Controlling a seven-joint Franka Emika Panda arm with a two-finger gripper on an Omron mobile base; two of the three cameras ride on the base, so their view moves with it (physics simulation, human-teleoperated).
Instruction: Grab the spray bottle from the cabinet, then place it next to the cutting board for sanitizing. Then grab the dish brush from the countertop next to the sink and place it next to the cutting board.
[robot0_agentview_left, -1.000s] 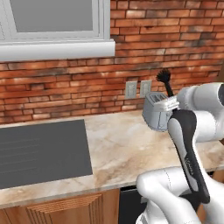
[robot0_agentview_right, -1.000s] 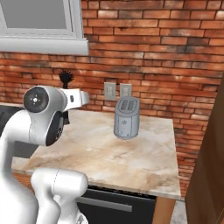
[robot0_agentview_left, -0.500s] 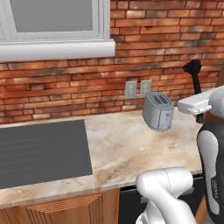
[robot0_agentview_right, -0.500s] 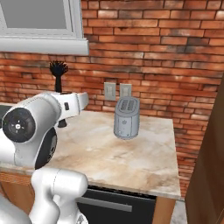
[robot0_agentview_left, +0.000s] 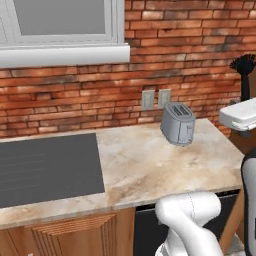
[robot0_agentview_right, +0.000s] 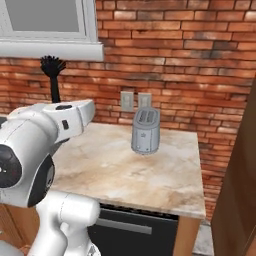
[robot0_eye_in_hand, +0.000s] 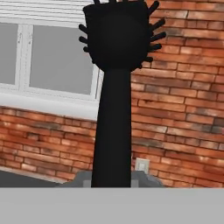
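The dish brush (robot0_eye_in_hand: 114, 83) is all black and stands upright with its tufted head on top. My gripper (robot0_agentview_left: 245, 102) is shut on its thin handle, holding it high in the air in front of the countertop (robot0_agentview_left: 150, 165). In the right base view the dish brush (robot0_agentview_right: 52, 75) rises from my gripper (robot0_agentview_right: 56, 103) in front of the brick wall, left of the countertop (robot0_agentview_right: 125, 170). The spray bottle, cutting board and sink basin are out of view.
A grey toaster (robot0_agentview_left: 178, 123) stands at the back of the counter below two wall outlets (robot0_agentview_left: 155, 99). A dark draining board lies at the left. A window (robot0_agentview_left: 60, 30) is above. A brown wooden panel (robot0_agentview_right: 240, 175) borders the counter's right end.
The arm has swung and lifted the brush higher. It has drifted right in the left base view and left in the right base view. The toaster and counter stay put.
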